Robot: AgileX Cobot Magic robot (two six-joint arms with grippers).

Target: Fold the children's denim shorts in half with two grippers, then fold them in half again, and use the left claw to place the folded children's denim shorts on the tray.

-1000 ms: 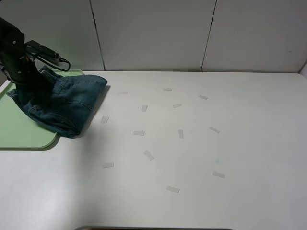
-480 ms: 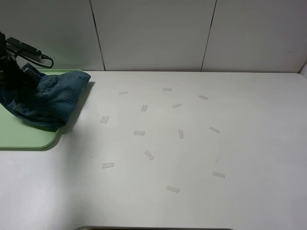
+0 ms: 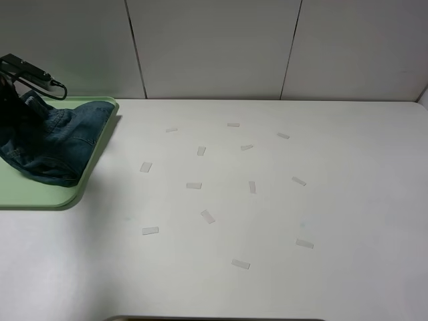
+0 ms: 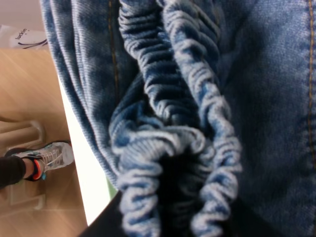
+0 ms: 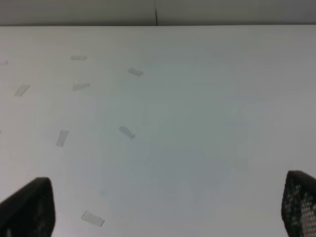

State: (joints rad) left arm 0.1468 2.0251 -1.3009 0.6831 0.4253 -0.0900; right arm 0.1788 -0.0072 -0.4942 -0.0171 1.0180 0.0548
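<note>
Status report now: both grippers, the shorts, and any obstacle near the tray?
Left gripper shut on folded shorts, bundle over tray. Right gripper open, empty, above bare table. Only tape bits nearby; nothing blocking.

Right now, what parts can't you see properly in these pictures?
- Left gripper's fingers: in the left wrist view the children's denim shorts fill most of the picture and cover them.
- Left gripper: exterior high view, cut off by the left edge.
- Tray: its left part runs off the edge, and the shorts cover much of it.
- Right gripper: only two fingertips show in the right wrist view.
</note>
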